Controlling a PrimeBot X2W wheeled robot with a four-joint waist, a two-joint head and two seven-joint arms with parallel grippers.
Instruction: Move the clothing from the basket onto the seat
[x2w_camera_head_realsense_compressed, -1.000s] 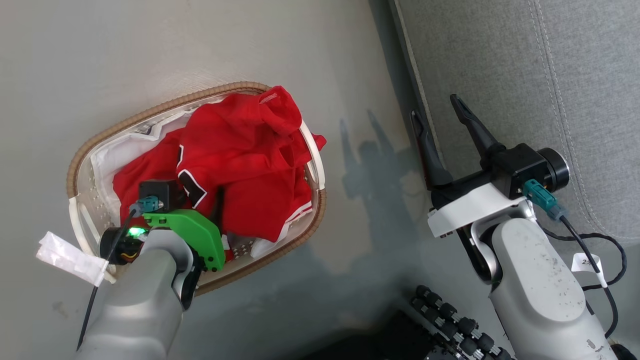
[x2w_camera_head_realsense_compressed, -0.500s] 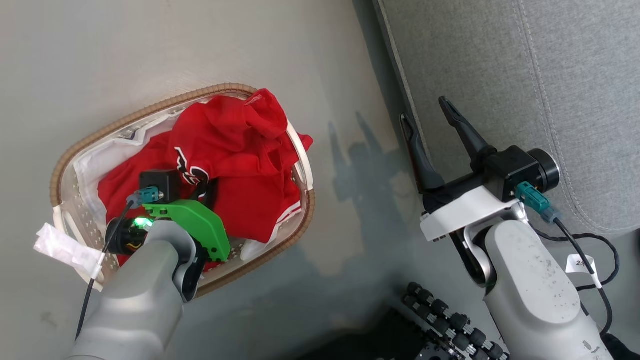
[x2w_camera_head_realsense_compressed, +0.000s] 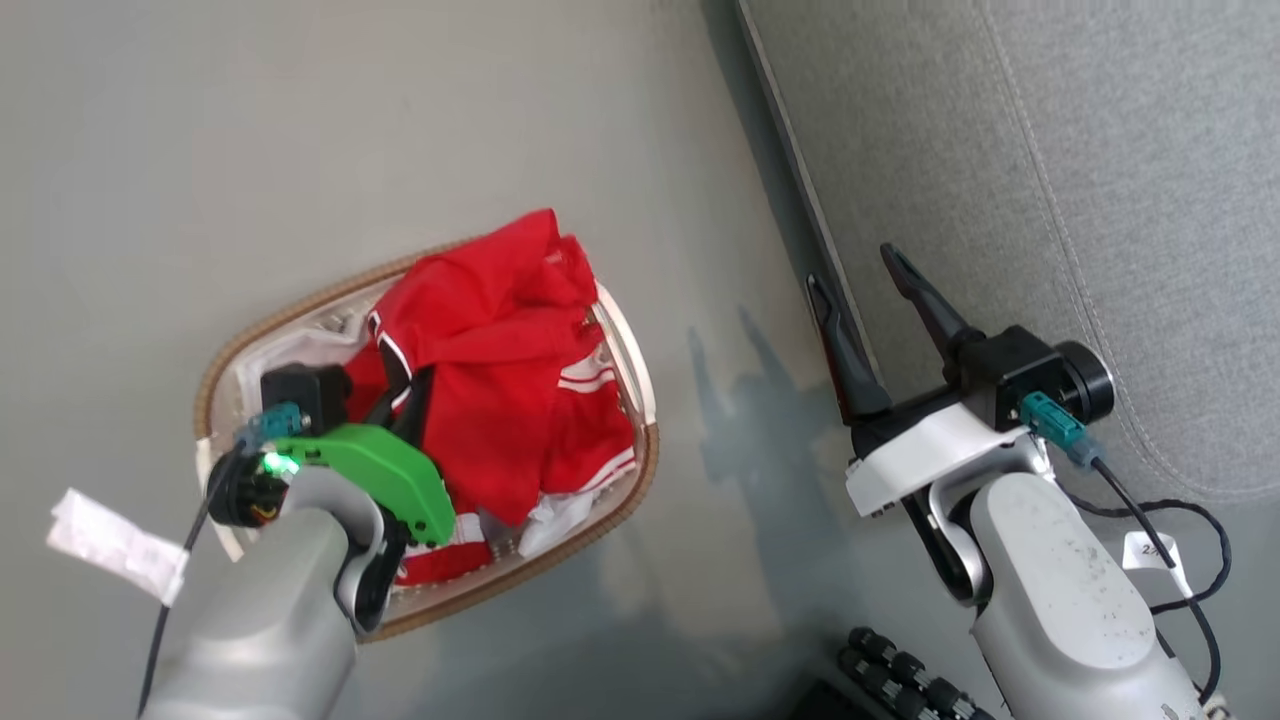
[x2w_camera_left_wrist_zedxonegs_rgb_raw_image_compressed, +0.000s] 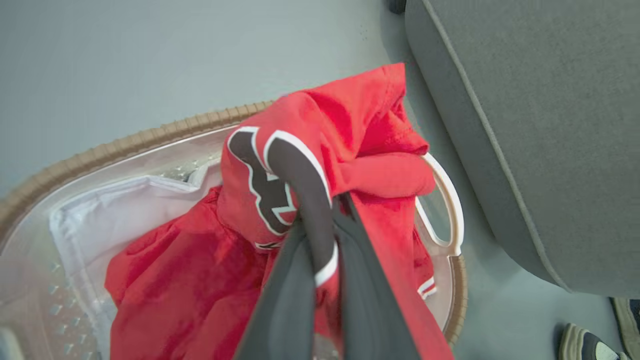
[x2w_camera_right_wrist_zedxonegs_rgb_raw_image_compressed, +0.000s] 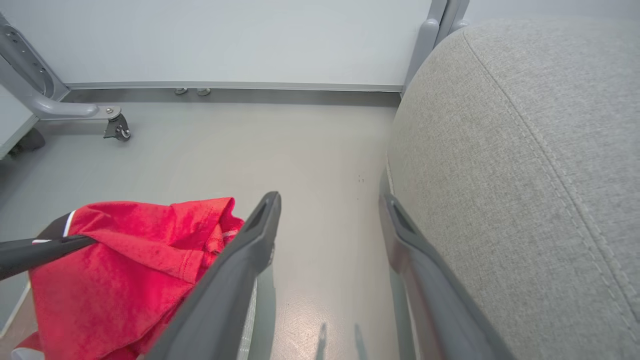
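Note:
The oval white basket (x2w_camera_head_realsense_compressed: 640, 400) with its brown rim (x2w_camera_left_wrist_zedxonegs_rgb_raw_image_compressed: 150, 134) stands on the grey floor, left of the seat. Red clothing (x2w_camera_head_realsense_compressed: 500, 370) is heaped in it. My left gripper (x2w_camera_head_realsense_compressed: 405, 385) is shut on a red jersey (x2w_camera_left_wrist_zedxonegs_rgb_raw_image_compressed: 360, 115) with a black, white-outlined number, and holds a bunch of it raised above the basket (x2w_camera_right_wrist_zedxonegs_rgb_raw_image_compressed: 125, 265). Red fabric with white stripes (x2w_camera_head_realsense_compressed: 590, 385) lies underneath. The white liner (x2w_camera_left_wrist_zedxonegs_rgb_raw_image_compressed: 125, 210) shows at the basket's far side. My right gripper (x2w_camera_head_realsense_compressed: 852, 268) hangs open and holds nothing at the edge of the grey seat (x2w_camera_head_realsense_compressed: 1000, 150).
Black rollers on my base (x2w_camera_head_realsense_compressed: 900, 670) sit at the bottom of the head view. A shoe (x2w_camera_left_wrist_zedxonegs_rgb_raw_image_compressed: 590, 345) rests on the floor by the seat's corner. A grey frame leg with a caster (x2w_camera_right_wrist_zedxonegs_rgb_raw_image_compressed: 117, 129) stands near the white wall.
My left gripper has risen with the red jersey, pulling the bunch up and uncovering striped fabric beneath. The head camera has shifted. My right gripper has stayed open by the seat.

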